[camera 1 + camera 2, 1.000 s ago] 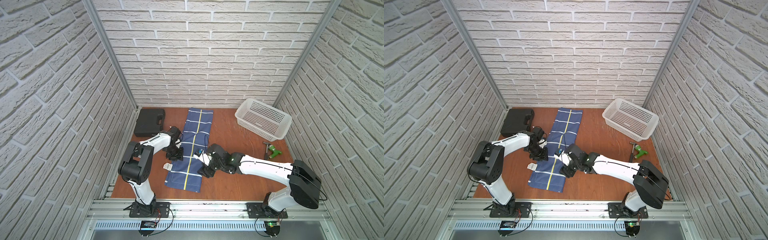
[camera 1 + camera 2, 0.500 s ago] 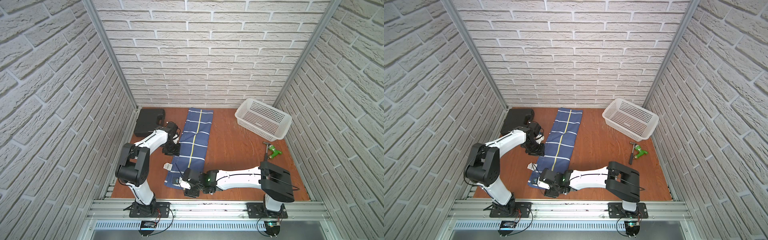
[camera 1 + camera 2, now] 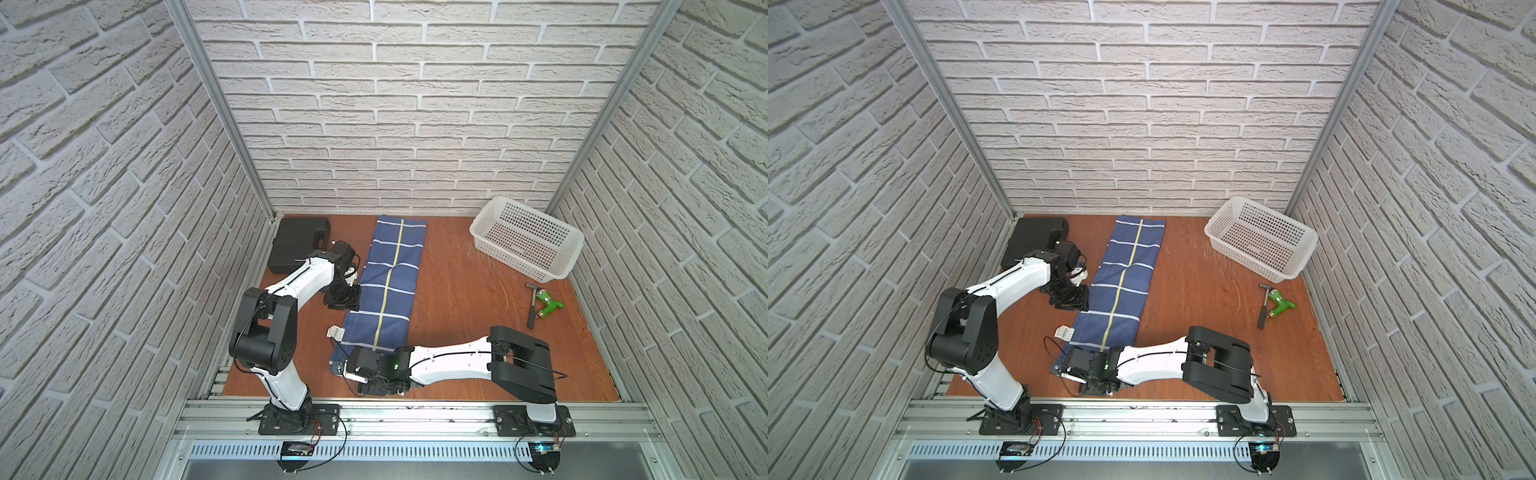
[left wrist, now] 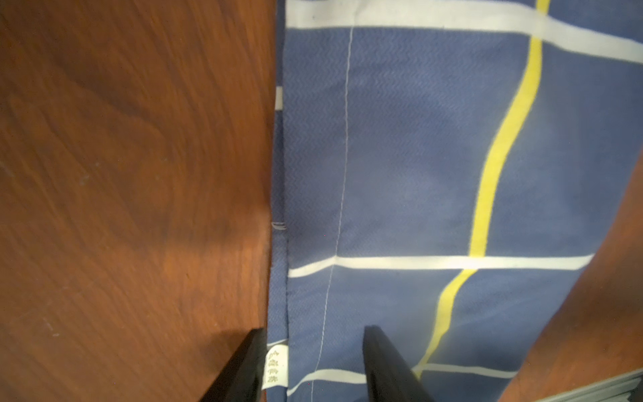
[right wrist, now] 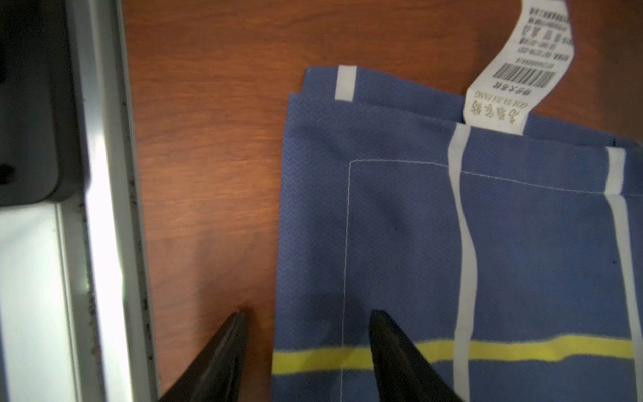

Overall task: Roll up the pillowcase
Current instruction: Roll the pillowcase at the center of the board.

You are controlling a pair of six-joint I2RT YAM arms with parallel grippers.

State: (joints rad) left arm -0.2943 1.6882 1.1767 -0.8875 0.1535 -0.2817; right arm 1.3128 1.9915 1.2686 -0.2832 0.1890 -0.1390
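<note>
The pillowcase (image 3: 390, 286) lies flat and unrolled, a long strip running away from me down the table (image 3: 465, 299). My left gripper (image 4: 313, 362) stands spread across its long side edge, one finger over wood and one over cloth. My right gripper (image 5: 308, 348) gapes the same way astride the near short edge, close to the front rail (image 5: 104, 209). Bare wood separates the cloth from the basket (image 3: 525, 237).

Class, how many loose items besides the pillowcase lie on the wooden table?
4: a black case at the far left corner, a white basket at the far right, and a hammer beside a green tool in front of the basket. Others may be hidden.
</note>
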